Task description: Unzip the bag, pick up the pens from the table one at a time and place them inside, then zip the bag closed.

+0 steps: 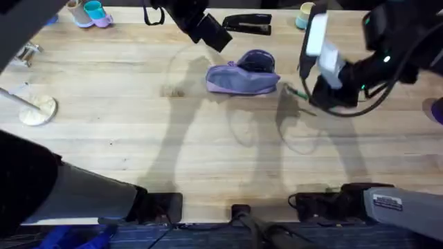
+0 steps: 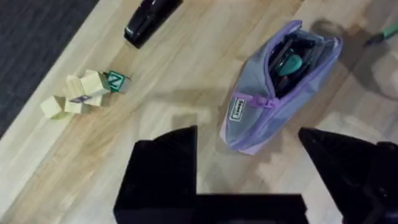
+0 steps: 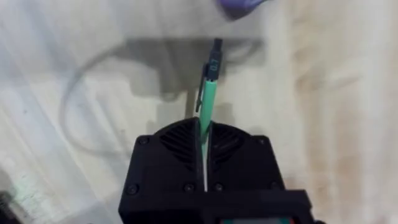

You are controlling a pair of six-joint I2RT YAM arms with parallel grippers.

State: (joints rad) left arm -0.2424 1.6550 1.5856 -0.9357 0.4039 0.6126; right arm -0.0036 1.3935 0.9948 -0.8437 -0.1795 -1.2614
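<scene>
While my right claw (image 3: 204, 134) pinches the light, slippery green pen (image 3: 209, 93) mid-barrel, left claw (image 2: 249, 162) gapes w/ nothing in it, upper frame, nr the soft, open bag (image 2: 280, 87).

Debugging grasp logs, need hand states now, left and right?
Left hand: open, holding nothing, hovering by the bag.
Right hand: shut on the green pen.

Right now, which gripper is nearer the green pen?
Right. The right gripper is shut on the green pen, held off the table beside the bag. The left gripper hangs open on the bag's other side, apart from the pen.
</scene>
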